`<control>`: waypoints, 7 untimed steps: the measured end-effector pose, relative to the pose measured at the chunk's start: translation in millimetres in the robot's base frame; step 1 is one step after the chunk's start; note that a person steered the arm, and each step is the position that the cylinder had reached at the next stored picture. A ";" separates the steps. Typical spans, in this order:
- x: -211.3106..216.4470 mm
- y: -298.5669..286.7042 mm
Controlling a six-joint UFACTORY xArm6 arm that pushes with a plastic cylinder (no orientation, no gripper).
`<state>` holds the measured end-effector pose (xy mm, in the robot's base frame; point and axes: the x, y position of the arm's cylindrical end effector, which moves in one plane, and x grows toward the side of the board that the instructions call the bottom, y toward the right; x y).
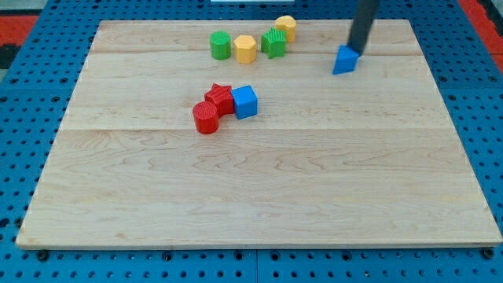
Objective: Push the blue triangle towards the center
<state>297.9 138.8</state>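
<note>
The blue triangle [344, 60] lies on the wooden board [259, 189] near the view's top right. My tip [357, 53] comes down from the view's top and touches the triangle's upper right side. The board's centre lies down and to the left of the triangle.
A blue cube [245, 102], a red star-shaped block [220, 97] and a red cylinder [206, 118] cluster left of centre. Along the view's top sit a green cylinder [220, 45], a yellow hexagon [245, 49], a green star-shaped block [273, 42] and a yellow block [286, 27].
</note>
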 end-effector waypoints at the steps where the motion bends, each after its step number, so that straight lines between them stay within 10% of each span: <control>1: 54.5 -20.9; 3: 81.8 -121.4; 7: 58.4 -56.8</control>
